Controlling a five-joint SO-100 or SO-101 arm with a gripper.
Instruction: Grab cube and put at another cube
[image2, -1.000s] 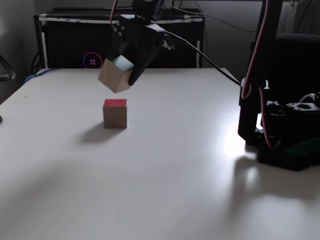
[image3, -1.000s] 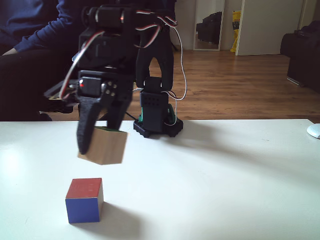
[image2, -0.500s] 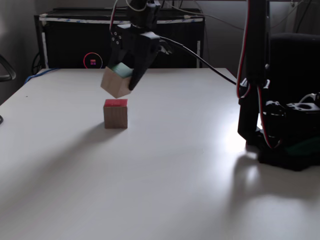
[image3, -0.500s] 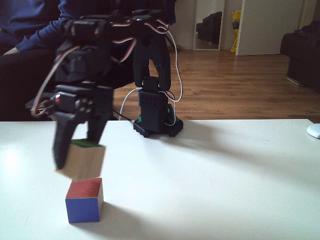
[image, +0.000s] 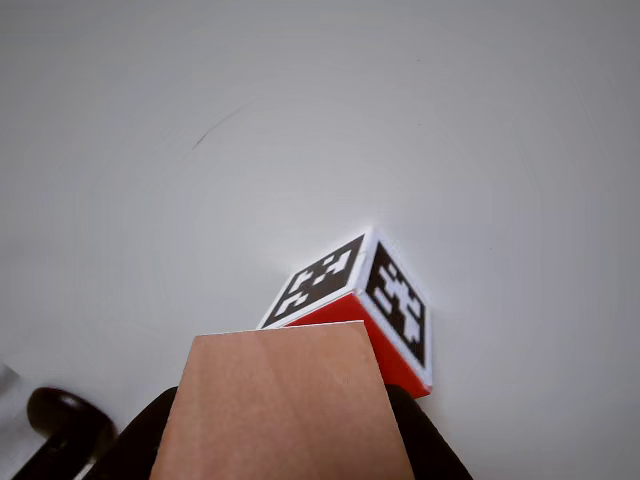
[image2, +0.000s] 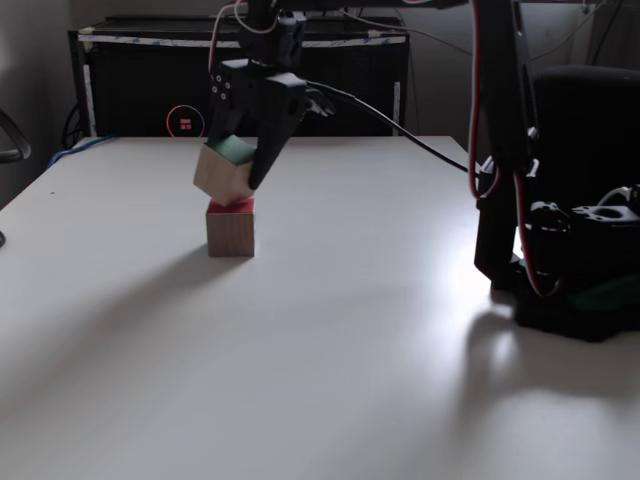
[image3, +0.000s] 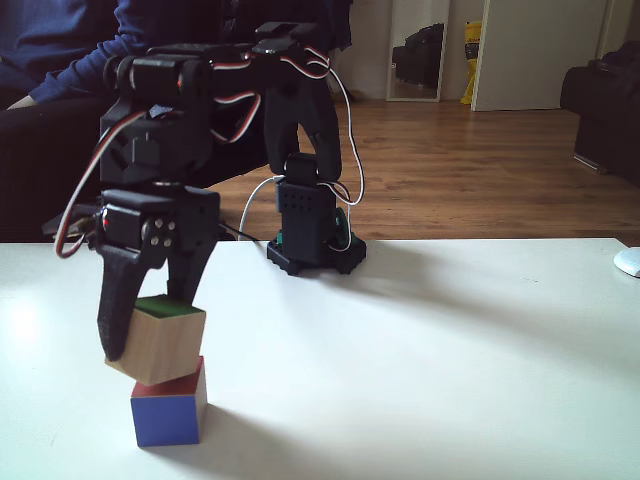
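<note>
My gripper is shut on the wooden cube, which has a green face on top and hangs tilted. The cube's lowest corner meets the red top of the other cube, whose front face looks blue in this fixed view. From the opposite side, a fixed view shows the gripper holding the cube just over the red-topped cube. In the other view the plain wood face sits between dark fingers, and the red cube with black-and-white markers lies right behind it.
The white table stretches wide around the cubes. The arm's base stands at the table's far side, also seen as the arm's base. A seated person is behind the table. A black cabinet stands beyond it.
The gripper carried the wooden cube leftward in both fixed views and down, from hanging beside and above the red cube to touching its top.
</note>
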